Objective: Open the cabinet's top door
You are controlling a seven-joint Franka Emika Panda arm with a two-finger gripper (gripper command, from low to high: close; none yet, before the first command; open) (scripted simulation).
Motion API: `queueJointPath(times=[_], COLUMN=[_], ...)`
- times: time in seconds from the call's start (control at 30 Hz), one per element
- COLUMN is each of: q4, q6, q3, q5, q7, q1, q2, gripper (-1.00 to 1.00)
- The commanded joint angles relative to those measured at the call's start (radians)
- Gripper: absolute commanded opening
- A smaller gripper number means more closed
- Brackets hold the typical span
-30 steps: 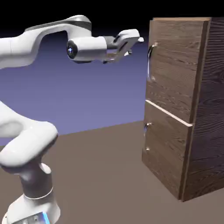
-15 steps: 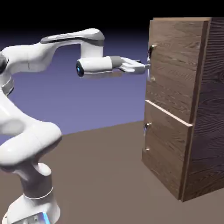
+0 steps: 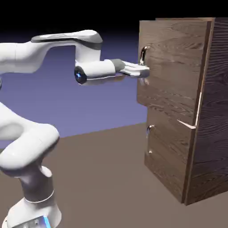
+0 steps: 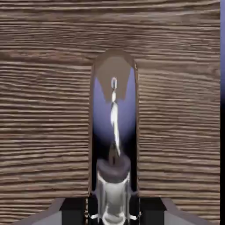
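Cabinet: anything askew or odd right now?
Only the top door: its handle side stands out from the cabinet, past the lower door, which sits flush. The gripper is at its handle, so that fits opening it.

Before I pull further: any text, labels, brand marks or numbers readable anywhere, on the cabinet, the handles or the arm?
None: no words, numbers or signs show in either view.
The cabinet and its top door show only wood grain.
The handle shows only reflections.
The claw and the white arm carry no readable marking; the blue glow at the arm's base is not text.
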State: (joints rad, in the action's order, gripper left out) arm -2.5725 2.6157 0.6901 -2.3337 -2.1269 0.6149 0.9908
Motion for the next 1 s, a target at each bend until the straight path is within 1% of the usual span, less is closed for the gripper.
queueJointPath(times=[0.0, 0.27, 0.5, 0.73, 0.97], q4=[-0.026, -0.179, -0.226, -0.179, -0.025], q6=[-0.032, -0.300, -0.555, -0.830, -1.132], q3=[-0.036, -0.326, -0.580, -0.834, -1.079], q5=[0.032, 0.324, 0.587, 0.843, 1.071], q7=[-0.007, -0.056, -0.066, -0.035, 0.028], q1=[-0.026, -0.149, -0.165, -0.164, -0.213], q2=[0.009, 0.085, 0.094, 0.004, -0.192], gripper=[-1.00, -1.00, -1.00, -1.00, -1.00])
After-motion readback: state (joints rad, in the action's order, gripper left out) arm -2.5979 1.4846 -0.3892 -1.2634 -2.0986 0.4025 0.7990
